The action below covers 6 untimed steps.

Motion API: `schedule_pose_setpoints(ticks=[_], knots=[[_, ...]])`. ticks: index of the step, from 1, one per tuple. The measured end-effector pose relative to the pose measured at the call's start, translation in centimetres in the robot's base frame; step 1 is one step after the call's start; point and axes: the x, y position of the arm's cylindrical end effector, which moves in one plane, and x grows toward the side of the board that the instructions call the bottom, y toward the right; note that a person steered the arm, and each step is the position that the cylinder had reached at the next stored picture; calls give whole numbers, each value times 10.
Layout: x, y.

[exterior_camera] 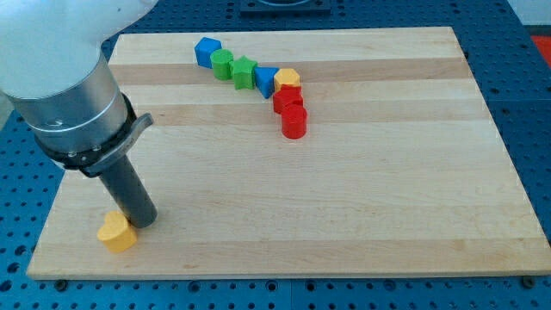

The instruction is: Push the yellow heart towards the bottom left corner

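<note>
Near the board's bottom-left corner, the yellow heart (pixel 117 232) lies close to the view's lower edge of the wooden board (pixel 344 207). My tip (pixel 143 222) stands just beside it at roughly two o'clock, apparently touching. No claw is fitted — only a bare rod, so nothing is grasped. Judgement: the push is in its closing stage, the heart almost at its corner. Any further move calls for a short nudge toward eight o'clock — overshoot risks sending the heart off the board.

Wood board (pixel 362 207): yellow heart (pixel 117 232) btm-left; blue, green, red, yellow blocks clustered (pixel 258 82) top-centre.
</note>
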Motion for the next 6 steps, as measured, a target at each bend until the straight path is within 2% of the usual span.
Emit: schedule_pose_setpoints(ticks=[2,5,6], knots=[[6,33],[23,-22],[23,-14]])
